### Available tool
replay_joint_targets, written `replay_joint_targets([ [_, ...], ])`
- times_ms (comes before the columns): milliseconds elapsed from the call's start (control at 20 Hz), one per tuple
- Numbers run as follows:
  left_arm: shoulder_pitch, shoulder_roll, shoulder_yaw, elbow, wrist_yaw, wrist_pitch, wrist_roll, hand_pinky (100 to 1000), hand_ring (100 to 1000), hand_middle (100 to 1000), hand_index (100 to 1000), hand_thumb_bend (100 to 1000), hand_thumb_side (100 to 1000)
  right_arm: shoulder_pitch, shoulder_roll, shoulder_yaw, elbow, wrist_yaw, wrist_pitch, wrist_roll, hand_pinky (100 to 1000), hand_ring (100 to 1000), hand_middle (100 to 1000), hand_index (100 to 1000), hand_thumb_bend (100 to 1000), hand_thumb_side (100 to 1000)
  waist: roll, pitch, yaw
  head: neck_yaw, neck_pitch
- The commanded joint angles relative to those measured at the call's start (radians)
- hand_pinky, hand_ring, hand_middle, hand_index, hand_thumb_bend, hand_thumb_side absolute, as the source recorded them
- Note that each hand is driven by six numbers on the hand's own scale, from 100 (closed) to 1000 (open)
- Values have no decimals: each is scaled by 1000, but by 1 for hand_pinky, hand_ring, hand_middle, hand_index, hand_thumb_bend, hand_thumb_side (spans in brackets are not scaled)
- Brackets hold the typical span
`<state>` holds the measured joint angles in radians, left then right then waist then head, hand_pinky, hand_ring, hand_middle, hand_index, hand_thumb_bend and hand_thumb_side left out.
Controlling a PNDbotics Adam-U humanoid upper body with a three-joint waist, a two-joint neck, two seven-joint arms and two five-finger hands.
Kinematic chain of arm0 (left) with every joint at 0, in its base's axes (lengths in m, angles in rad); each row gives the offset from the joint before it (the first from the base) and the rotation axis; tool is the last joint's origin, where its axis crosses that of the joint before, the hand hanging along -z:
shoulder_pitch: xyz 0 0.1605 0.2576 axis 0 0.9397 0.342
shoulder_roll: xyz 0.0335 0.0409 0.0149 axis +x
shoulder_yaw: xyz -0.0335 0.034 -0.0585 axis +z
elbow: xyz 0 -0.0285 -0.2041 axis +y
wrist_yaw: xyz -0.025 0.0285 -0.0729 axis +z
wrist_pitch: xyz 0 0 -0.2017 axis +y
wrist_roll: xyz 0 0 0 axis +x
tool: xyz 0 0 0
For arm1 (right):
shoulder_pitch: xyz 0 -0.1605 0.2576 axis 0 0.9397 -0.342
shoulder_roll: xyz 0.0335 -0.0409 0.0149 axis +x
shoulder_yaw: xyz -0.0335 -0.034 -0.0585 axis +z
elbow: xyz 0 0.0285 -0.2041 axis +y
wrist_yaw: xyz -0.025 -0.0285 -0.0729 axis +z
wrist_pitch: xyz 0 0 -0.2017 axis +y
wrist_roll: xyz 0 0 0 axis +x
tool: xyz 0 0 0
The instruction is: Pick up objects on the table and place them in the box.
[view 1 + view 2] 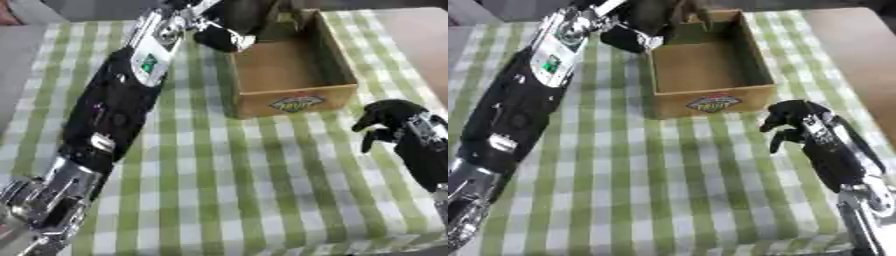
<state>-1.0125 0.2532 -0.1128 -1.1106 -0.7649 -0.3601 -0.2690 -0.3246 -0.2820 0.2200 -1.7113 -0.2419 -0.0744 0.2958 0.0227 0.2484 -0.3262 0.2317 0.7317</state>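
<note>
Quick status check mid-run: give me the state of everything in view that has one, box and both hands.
Box: upright, open-topped, the visible floor bare; far end hidden by the left hand.
Left hand: reaching over the box's far end; fingers too blurred to judge.
Right hand: beside the box's near right corner, fingers curled downward, holding nothing.
Tablecloth: spread flat.

box [295,102] front: diamond-shaped label, unreadable | left forearm [150,62]: green sticker, unreadable
</note>
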Motion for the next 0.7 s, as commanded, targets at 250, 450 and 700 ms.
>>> replay_joint_targets([
  [250,-47,20,12,84,-133,-28,122,196,131,215,406,100,276,-37,4,13,-21,2,0,19,380,615,554,704,100,766,4,5,-55,81,-59],
  [450,-45,29,19,126,-196,-44,150,221,152,232,425,100,267,-46,10,18,-22,3,2,24,380,615,553,704,100,769,10,17,-87,114,-79],
  [700,-37,31,24,164,-261,-59,164,275,200,272,466,100,258,-50,12,18,-23,5,2,25,380,615,553,704,100,774,15,26,-105,138,-90],
])
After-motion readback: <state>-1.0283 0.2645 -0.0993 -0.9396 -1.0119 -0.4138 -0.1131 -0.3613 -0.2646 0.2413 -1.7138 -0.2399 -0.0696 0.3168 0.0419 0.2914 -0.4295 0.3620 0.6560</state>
